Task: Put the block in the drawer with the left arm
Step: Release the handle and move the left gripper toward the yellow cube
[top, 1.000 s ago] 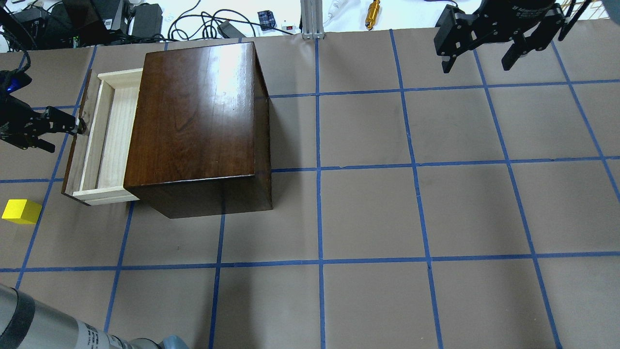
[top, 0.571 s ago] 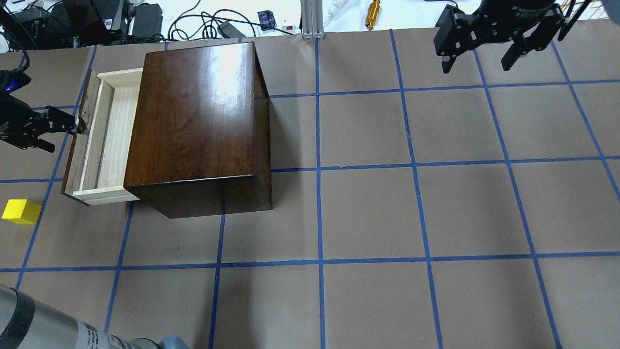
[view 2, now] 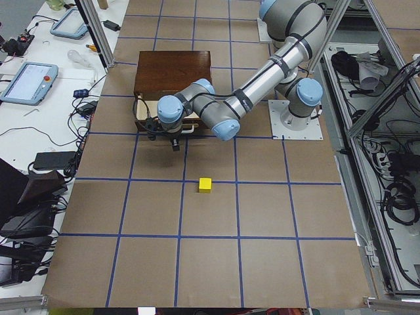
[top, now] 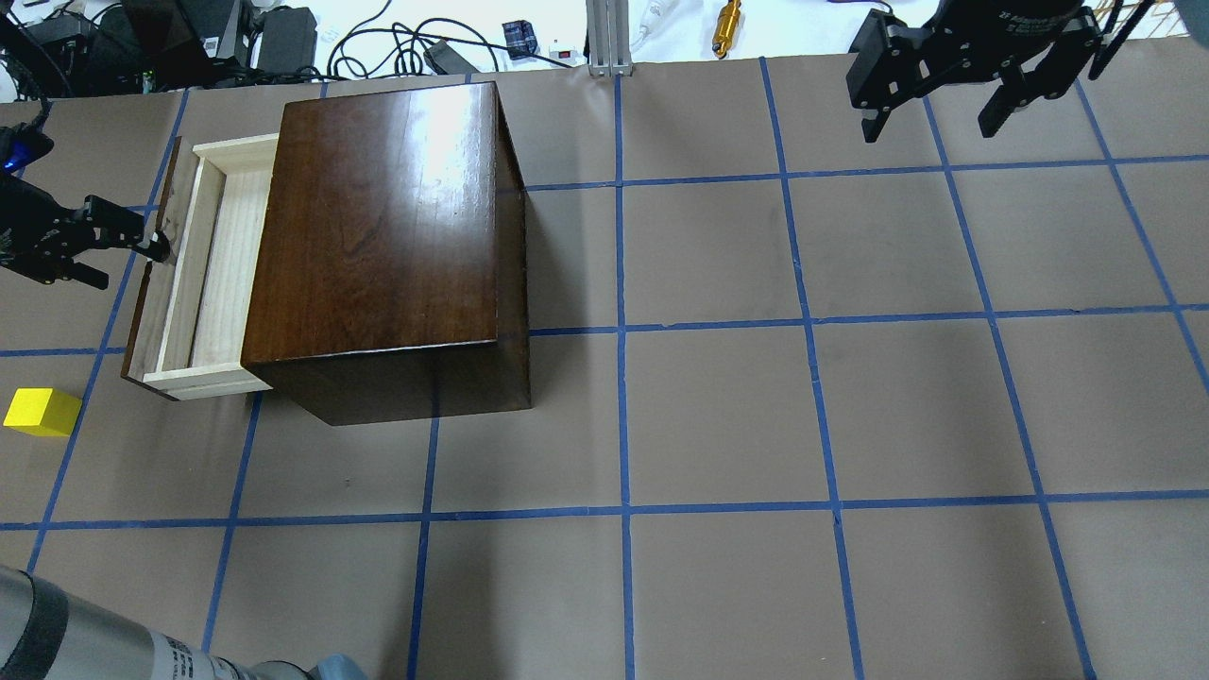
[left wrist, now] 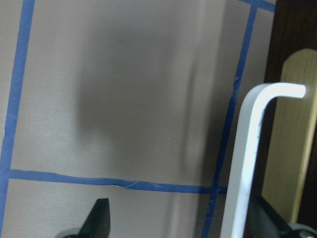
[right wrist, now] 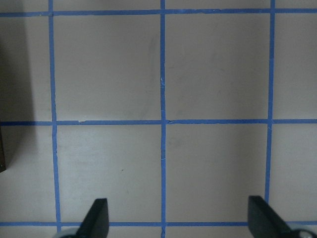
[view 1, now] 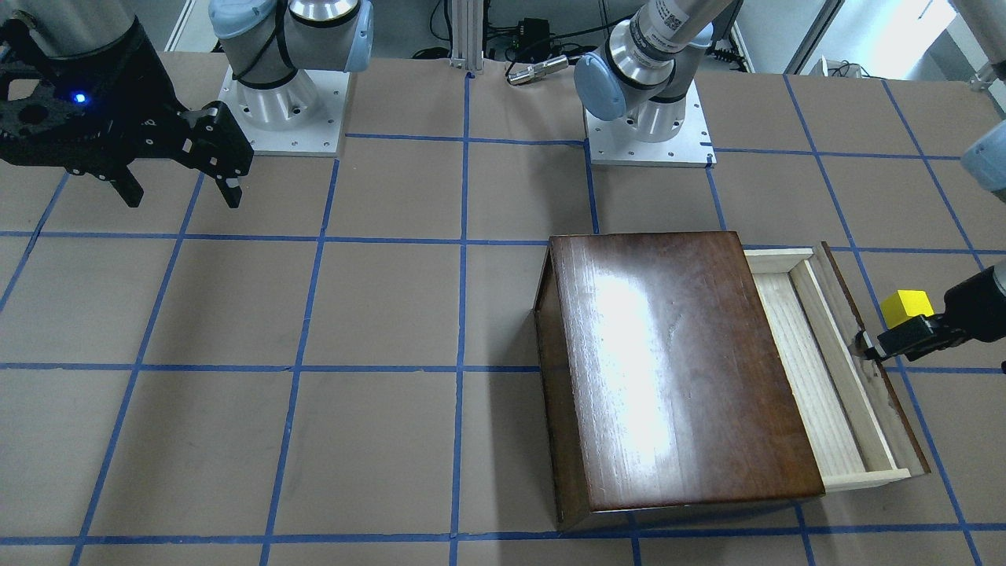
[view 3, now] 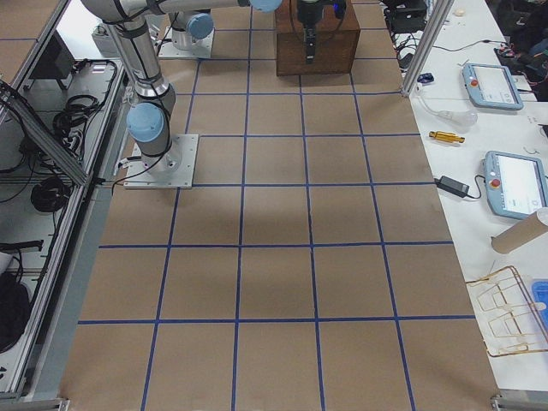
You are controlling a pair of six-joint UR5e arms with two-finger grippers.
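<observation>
Our brown paper-covered table (top: 718, 416) carries a blue tape grid (top: 622, 416). Cables (top: 378, 42) clutter the white strip (top: 803, 28) beyond its far edge. Far left sits the glossy dark-brown wooden box (top: 378, 236), its pale wood drawer (top: 222, 274) standing out leftward. The small yellow cube (top: 40, 413) lies near the left edge, apart from the drawer. Our left gripper (top: 130, 266), fingers spread, is at the drawer's metal pull (left wrist: 242, 163). The right gripper (top: 930, 127), likewise spread, hovers far right. Rightward of the box we see only taped paper.
</observation>
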